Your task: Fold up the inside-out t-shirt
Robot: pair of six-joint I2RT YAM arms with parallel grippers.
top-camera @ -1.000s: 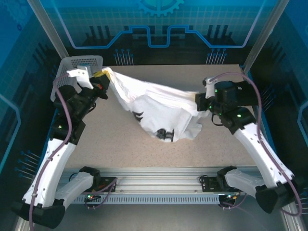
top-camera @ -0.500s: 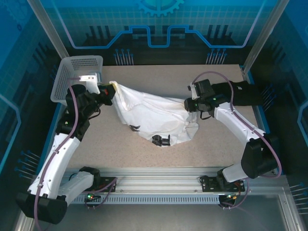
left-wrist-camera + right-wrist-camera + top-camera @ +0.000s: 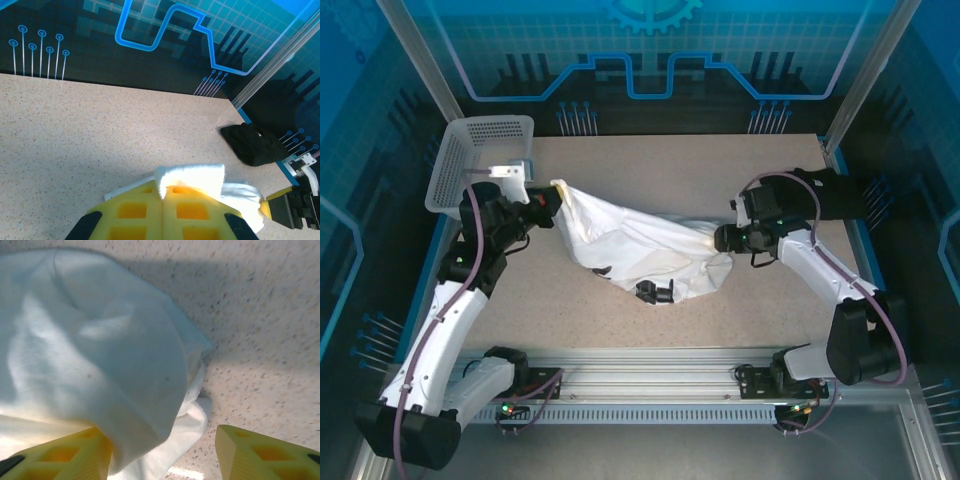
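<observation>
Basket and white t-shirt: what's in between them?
The left gripper, shut on one end of the t-shirt, sits between it and the white mesh basket. The top view shows this.

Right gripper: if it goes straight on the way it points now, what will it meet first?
Most likely the inside-out t-shirt: the right gripper, jaws apart, points into its bunched white cloth, which touches one finger. The table lies bare beside the cloth, though depth is unclear.
</observation>
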